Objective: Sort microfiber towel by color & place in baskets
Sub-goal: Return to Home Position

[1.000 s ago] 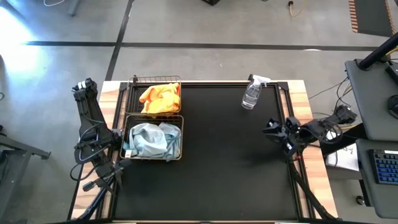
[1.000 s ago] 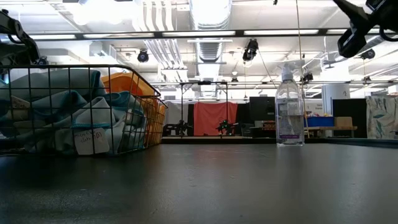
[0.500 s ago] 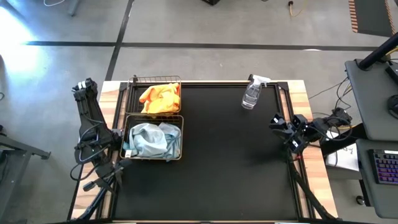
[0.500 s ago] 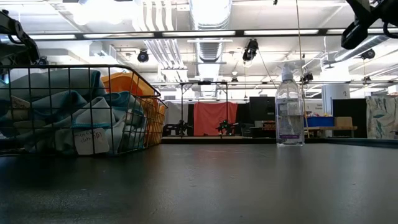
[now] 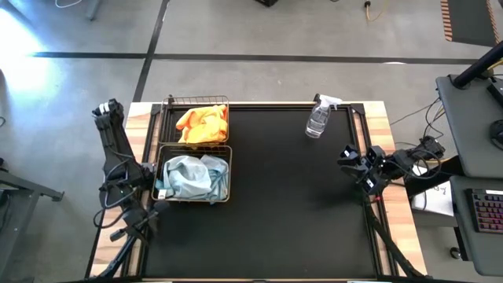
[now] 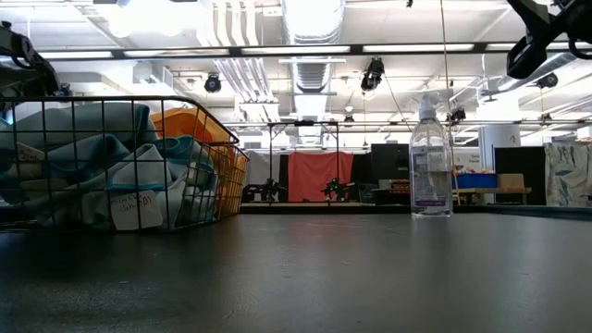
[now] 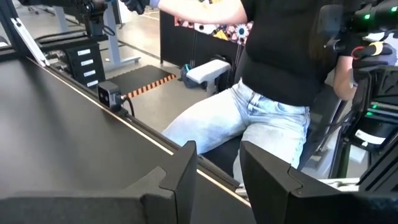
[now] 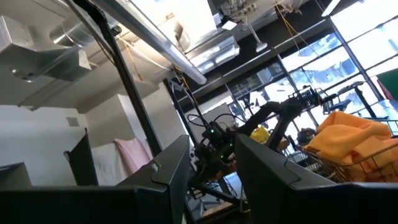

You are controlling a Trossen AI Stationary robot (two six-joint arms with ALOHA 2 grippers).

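Two wire mesh baskets stand side by side at the table's left. The far basket (image 5: 196,124) holds the orange towels (image 5: 203,122); they also show in the right wrist view, orange towels (image 8: 351,134). The near basket (image 5: 194,178) holds the pale blue-grey towels (image 5: 191,174), seen through its mesh (image 6: 111,166) in the low view. My left gripper (image 7: 219,180) is open, parked off the table's left edge by the near basket. My right gripper (image 5: 346,160) is open and raised (image 6: 529,54) above the table's right edge, with a narrow finger gap (image 8: 211,171).
A clear spray bottle (image 5: 318,119) stands upright near the table's far right corner, also seen in the low view (image 6: 430,162). The black table top (image 5: 291,204) lies bare between baskets and right arm. A seated person (image 7: 261,81) shows beyond the table.
My right gripper has drawn back a little toward the table's right edge and risen slightly, staying open. The baskets, towels and bottle have kept still.
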